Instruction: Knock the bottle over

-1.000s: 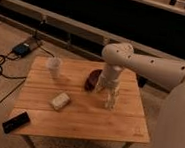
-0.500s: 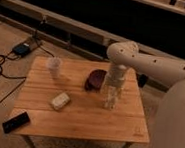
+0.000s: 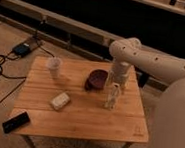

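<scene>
The white arm's gripper [image 3: 116, 85] hangs right of centre, just above the slim clear-whitish plastic bottle [image 3: 112, 98]. A dark red round bowl [image 3: 97, 79] crowds its left side. The light wooden tabletop [image 3: 88, 121] lies open at lower middle and lower right. A translucent plastic cup [image 3: 54, 67], a flat whitish block [image 3: 59, 101] and a flat black device [image 3: 16, 122] occupy the left.

The gripper [image 3: 116, 85] above the bottle [image 3: 111, 99] blurs into it; the arm [image 3: 152, 63] is cut off rightward.
</scene>
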